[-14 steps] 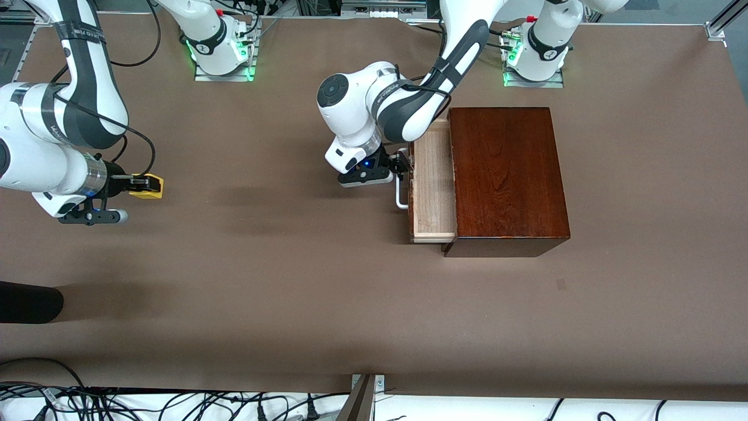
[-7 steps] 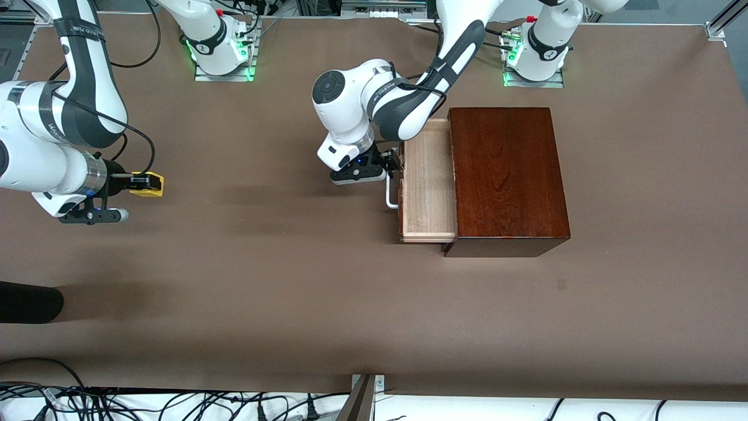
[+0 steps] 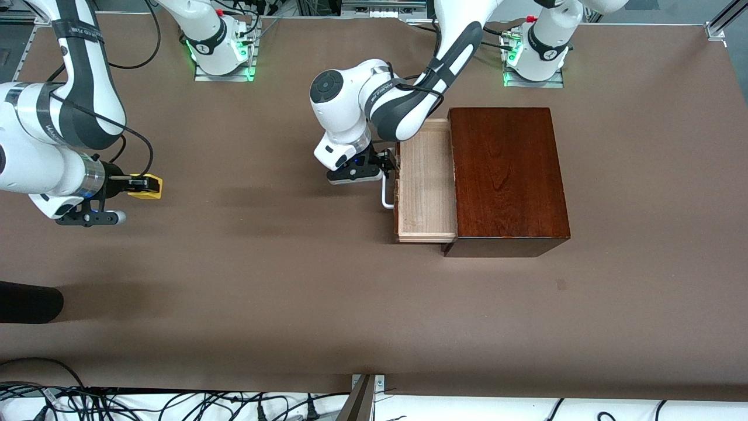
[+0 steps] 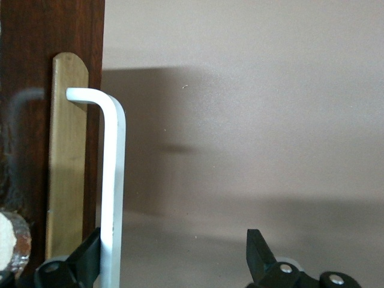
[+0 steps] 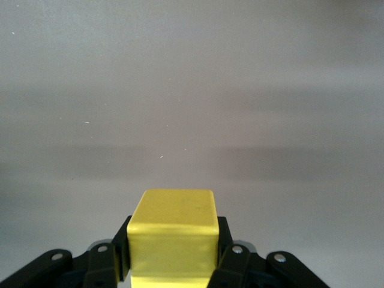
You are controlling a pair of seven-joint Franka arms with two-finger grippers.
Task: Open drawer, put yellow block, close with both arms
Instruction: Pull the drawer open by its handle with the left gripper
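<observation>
The drawer [image 3: 425, 187] stands partly pulled out of the dark mahogany box [image 3: 505, 175], its pale tray empty. My left gripper [image 3: 390, 165] is at the white bar handle [image 3: 385, 197]. In the left wrist view its fingers [image 4: 255, 249] are spread wide, one tucked between the handle [image 4: 113, 180] and the dark drawer front [image 4: 36, 60], so the left gripper [image 4: 174, 240] is open and hooked on the handle. My right gripper [image 3: 137, 184] is shut on the yellow block [image 3: 149, 187], held above the table at the right arm's end. The right gripper [image 5: 174, 231] clamps the block [image 5: 174, 210] on both sides.
A dark object [image 3: 29, 301] pokes in at the table's edge at the right arm's end, nearer the front camera. Cables and a metal bracket [image 3: 365, 397] lie along the near edge. Open brown table [image 3: 263, 263] lies between the block and the drawer.
The drawer has slid farther out toward the right arm's end, with my left gripper moving along at the handle. The right gripper with the yellow block has hardly moved.
</observation>
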